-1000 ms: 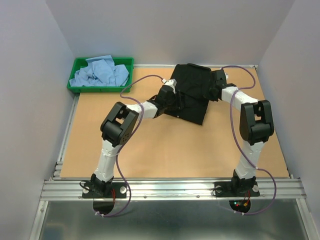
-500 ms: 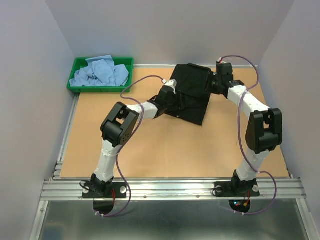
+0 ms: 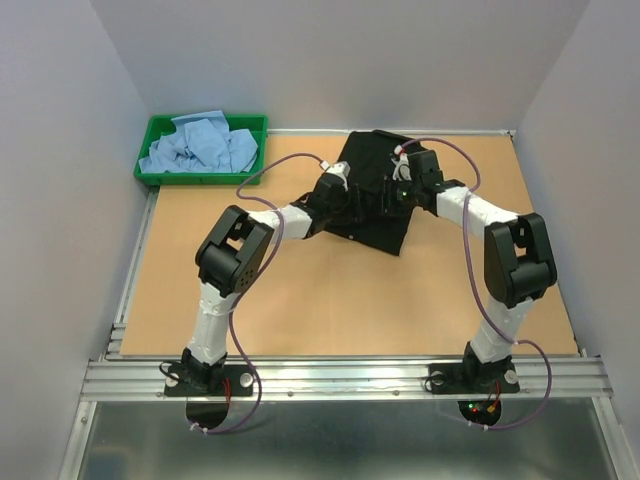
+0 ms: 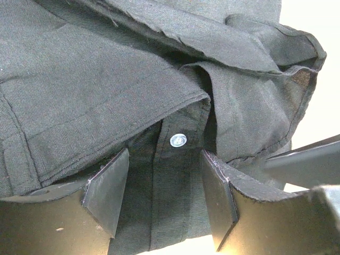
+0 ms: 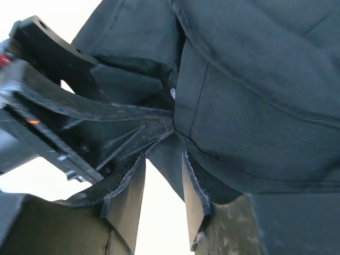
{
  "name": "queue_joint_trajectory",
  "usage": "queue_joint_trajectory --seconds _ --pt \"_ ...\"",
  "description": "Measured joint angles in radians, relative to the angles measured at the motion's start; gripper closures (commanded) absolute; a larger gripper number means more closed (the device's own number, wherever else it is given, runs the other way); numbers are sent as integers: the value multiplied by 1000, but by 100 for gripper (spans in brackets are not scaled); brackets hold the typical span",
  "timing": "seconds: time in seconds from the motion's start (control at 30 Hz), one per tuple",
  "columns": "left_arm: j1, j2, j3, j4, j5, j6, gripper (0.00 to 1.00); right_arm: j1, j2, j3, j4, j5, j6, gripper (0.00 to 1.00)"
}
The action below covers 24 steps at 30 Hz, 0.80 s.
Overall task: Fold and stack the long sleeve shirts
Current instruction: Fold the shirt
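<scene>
A black long sleeve shirt (image 3: pixel 372 160) lies partly folded at the back middle of the table. Both grippers meet over its near half. My left gripper (image 3: pixel 352 203) is open, and in the left wrist view the gripper (image 4: pixel 162 196) straddles the button placket (image 4: pixel 175 159) with one pale button (image 4: pixel 178 140) just ahead of its fingers. My right gripper (image 3: pixel 385 197) faces it from the right. In the right wrist view this gripper (image 5: pixel 161 191) is open, and the black cloth (image 5: pixel 166 156) lies beyond its fingertips. Light blue long sleeve shirts (image 3: pixel 200 145) lie crumpled in the tray.
The green tray (image 3: pixel 195 180) stands at the back left corner. Grey walls close in the table on the left, back and right. The left gripper's body (image 5: pixel 53 106) fills the left of the right wrist view, very close to my right fingers.
My right arm has swung left from the shirt's far right edge to its middle, close to the left gripper. The shirt's right edge now lies further left. The left arm has hardly moved.
</scene>
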Motion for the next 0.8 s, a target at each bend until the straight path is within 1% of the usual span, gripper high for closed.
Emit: queue_joint_trajectory --seconds 0.17,0.37,0.47,0.57,0.8 --pt "0 -24 -29 -8 0 0 32 4 29 -27 3 -27 10 64" --pt "0 -31 -35 -14 0 0 32 -10 95 -16 16 26 10 66" --pt "0 -40 -52 -13 3 1 32 -48 154 26 21 43 14 66" --pt "0 -48 -64 -10 5 2 32 -105 194 83 31 55 29 62" --pt "0 -59 -81 -7 13 7 31 -229 243 213 95 176 63 57"
